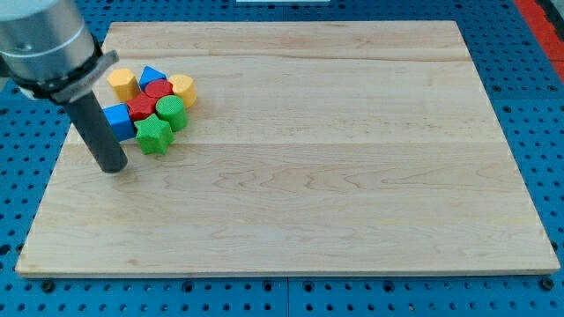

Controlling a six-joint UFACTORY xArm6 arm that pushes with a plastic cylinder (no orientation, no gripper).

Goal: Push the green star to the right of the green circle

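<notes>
The green star [153,134] lies at the lower edge of a tight cluster of blocks near the board's upper left. The green circle [172,112] touches it just up and to the right. My tip [113,167] rests on the board to the lower left of the green star, a short gap away from it and just below the blue cube [118,121].
The cluster also holds a yellow block [122,83], a blue triangle [152,76], a red circle [159,90], a second yellow block [182,89] and a red block [142,107]. The wooden board [352,176] sits on a blue pegboard table [26,132].
</notes>
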